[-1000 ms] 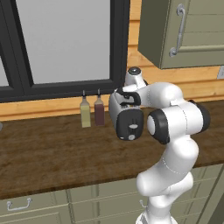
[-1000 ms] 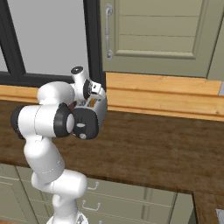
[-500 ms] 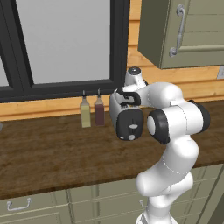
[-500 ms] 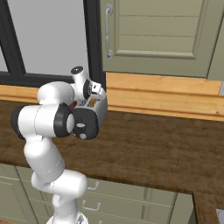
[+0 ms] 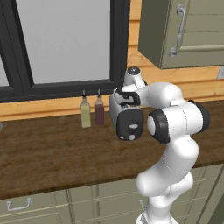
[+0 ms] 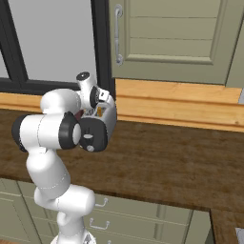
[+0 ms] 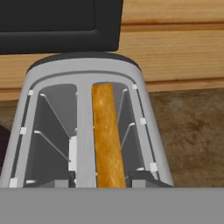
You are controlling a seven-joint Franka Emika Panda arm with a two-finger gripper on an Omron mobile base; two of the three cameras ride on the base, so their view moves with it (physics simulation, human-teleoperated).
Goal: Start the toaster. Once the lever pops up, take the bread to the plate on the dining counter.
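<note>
The silver toaster (image 7: 144, 113) stands on the wooden counter below the window, its dark end panel with a round knob (image 5: 130, 127) facing the base. The bread (image 7: 107, 131), a tan slice seen edge-on, stands upright in the right-hand slot. My gripper (image 7: 103, 179) points down at a forward tilt over the slots, and its dark fingertips (image 7: 146, 177) sit on either side of the slice. The right tip is close against the bread, while a gap shows on the left. The hand (image 5: 127, 99) also hovers on the toaster's top (image 6: 97, 131). The plate and the dining counter are out of view.
Two slim bottles (image 5: 85, 113) (image 5: 99, 111) stand just left of the toaster against the wall. A dark-framed window (image 5: 65, 43) lies behind, and a green wall cabinet (image 6: 167, 38) hangs above to the right. Brown countertop (image 6: 167, 157) stretches to the right.
The fingers have drawn inward toward the bread in the slot. The arm and the toaster have hardly moved.
</note>
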